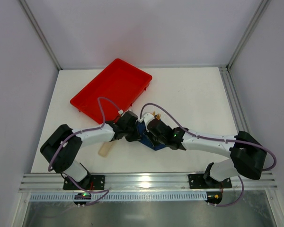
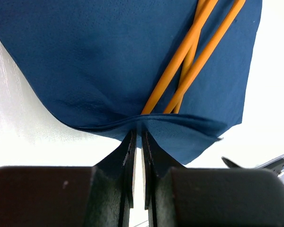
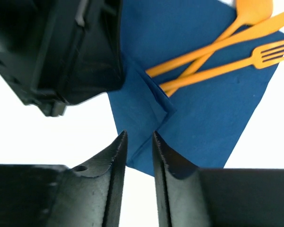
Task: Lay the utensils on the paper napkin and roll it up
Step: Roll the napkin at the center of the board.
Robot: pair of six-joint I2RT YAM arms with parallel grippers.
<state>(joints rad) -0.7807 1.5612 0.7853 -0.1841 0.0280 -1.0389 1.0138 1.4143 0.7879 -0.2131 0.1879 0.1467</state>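
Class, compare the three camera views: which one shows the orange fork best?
The right wrist view: the fork lies on the napkin, tines and most of its handle visible. The left wrist view shows only crossed orange handles, tines out of frame. In the top external view the arms hide it.

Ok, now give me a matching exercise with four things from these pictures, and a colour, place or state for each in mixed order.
Things:
1. utensils
2. paper napkin
3. red tray
4. left gripper

Descriptions:
A. closed on a folded navy edge
B. orange, lying crossed on the navy sheet
C. on the table, apart from everything else listed
D. one edge folded over orange handles

Pairs: 1-B, 2-D, 3-C, 4-A
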